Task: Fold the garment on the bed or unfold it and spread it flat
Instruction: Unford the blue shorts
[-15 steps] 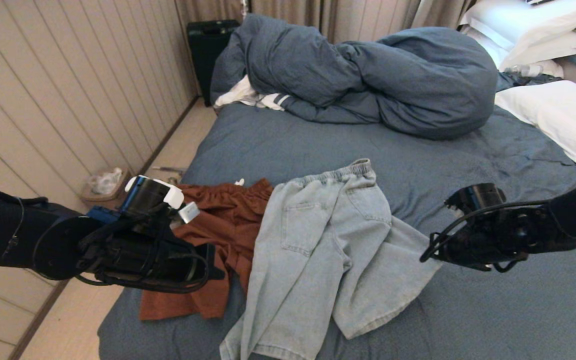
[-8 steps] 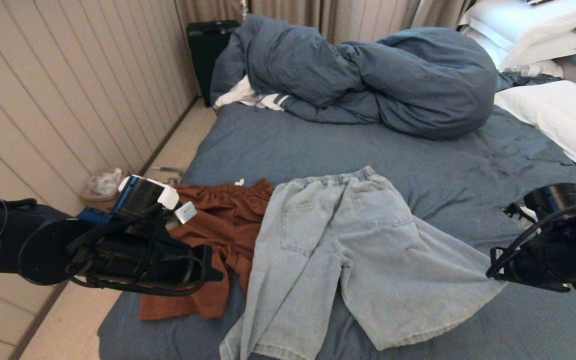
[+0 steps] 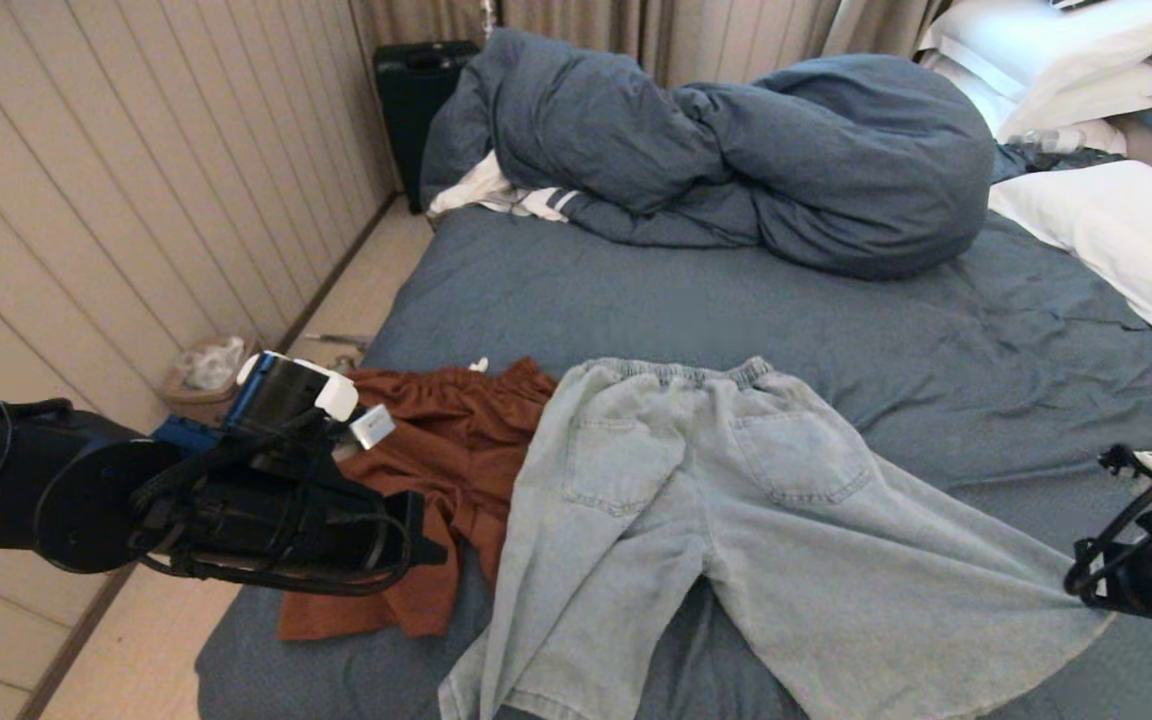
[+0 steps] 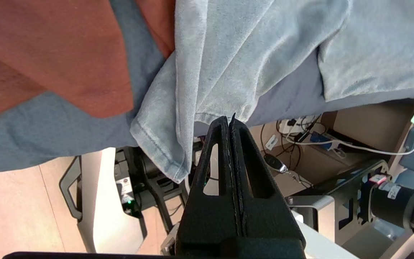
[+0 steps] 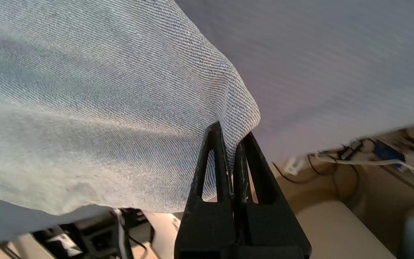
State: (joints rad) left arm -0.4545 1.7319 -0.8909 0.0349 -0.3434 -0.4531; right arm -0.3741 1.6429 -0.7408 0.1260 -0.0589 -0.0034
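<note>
While my right gripper is pressed together on the hem corner of one leg of the light denim trousers, that leg runs out straight from the seat toward it, low at the right edge of the head view. My left gripper is also pressed together, its tips in the air short of the hem of the other leg, which hangs over the near edge of the bed; from the left wrist view I see no cloth pinched between them.

The trousers lie back side up on the slate-blue sheet, between the two grippers. Their elastic waistband points away from both grippers, toward the far bunched duvet, and the two back pockets show just below it. The long axis runs from the waistband down to the near edge, with the legs splayed apart in a wide inverted V, one toward each gripper. The left leg is folded lengthwise on itself near its hem.

A rust-orange garment lies crumpled beside the trousers, under the left gripper, with the trousers overlapping its edge. White pillows sit beyond the right gripper at the head of the bed.

I can read no brand, label or writing on the trousers.
</note>
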